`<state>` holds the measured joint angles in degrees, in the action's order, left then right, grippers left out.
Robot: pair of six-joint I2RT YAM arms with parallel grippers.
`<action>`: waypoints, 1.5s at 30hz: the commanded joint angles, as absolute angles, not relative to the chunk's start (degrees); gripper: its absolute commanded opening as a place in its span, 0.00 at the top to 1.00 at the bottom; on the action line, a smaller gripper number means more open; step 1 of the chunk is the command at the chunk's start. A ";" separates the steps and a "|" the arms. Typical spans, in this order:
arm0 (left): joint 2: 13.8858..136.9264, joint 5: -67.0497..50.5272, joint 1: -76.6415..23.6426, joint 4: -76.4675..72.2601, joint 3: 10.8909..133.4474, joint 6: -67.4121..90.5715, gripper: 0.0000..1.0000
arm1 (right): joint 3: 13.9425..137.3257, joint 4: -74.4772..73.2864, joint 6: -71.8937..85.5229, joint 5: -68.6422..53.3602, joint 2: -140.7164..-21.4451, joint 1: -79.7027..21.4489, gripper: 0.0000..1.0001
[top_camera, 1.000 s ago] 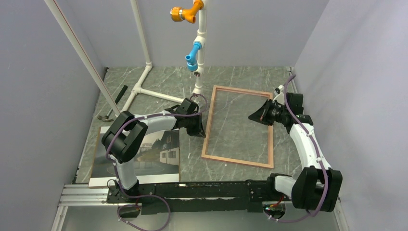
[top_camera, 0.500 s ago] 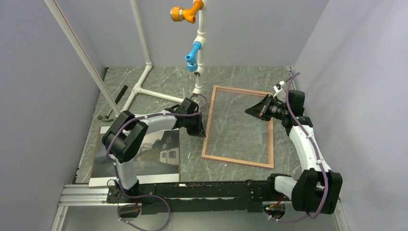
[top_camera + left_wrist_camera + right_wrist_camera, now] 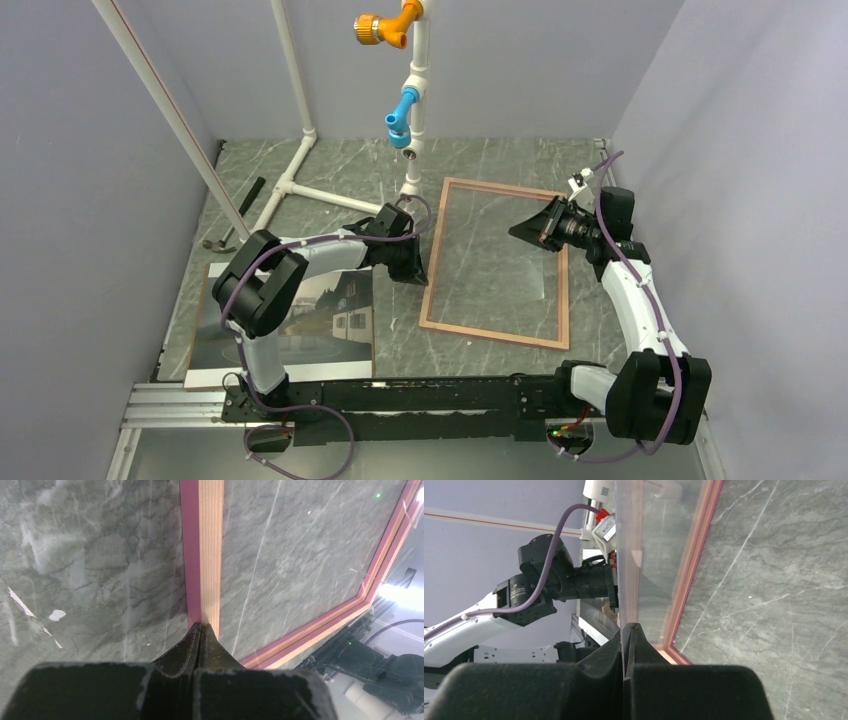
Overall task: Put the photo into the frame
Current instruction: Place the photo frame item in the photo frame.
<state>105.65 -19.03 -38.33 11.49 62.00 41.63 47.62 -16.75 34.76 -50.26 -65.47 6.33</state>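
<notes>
From above, the frame point(image 3: 492, 336) lies flat on the marble surface point(image 3: 500, 160), right of centre; the photo point(image 3: 340, 310) lies at lower left, partly under the left arm and well apart from the frame. In the left wrist view, the left fingers point(image 3: 189, 641) are closed, tips pressing the tan rail and gripping nothing. In the right wrist view, the right fingers point(image 3: 610, 650) pinch the clear pane point(image 3: 649, 555) by its edge, tilted up; it looks thin, slippery and breakable; the glossy photo probably bends, so take it by an edge.

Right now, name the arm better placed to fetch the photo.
Left, probably: the photo lies beside its base, and the left hand rests shut on the frame, while the right hand grips the clear pane.
</notes>
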 commanded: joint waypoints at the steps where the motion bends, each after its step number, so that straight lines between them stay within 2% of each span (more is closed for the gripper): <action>1: 110.20 -13.76 -38.97 13.22 60.79 39.75 1.00 | 48.98 -14.86 36.38 -55.23 -64.81 7.23 1.00; 6: 110.29 -13.80 -39.02 13.29 60.88 39.73 1.00 | 47.90 -18.38 33.06 -53.63 -65.62 9.04 1.00; 13: 110.31 -13.92 -39.00 13.23 60.90 39.73 1.00 | 49.83 -32.24 24.46 -40.70 -68.64 9.77 1.00; 22: 110.36 -13.95 -39.00 13.27 60.91 39.73 1.00 | 48.99 -30.65 24.06 -40.95 -69.42 9.77 1.00; 30: 110.41 -13.97 -38.97 13.27 60.86 39.77 1.00 | 51.21 -36.69 21.41 -33.47 -68.91 9.68 1.00; 45: 110.43 -14.06 -38.95 13.36 60.95 39.68 1.00 | 45.71 -27.33 25.76 -41.63 -69.23 9.78 1.00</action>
<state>106.02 -19.57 -38.33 10.96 62.17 41.63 46.33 -29.28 23.27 -34.94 -69.08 10.59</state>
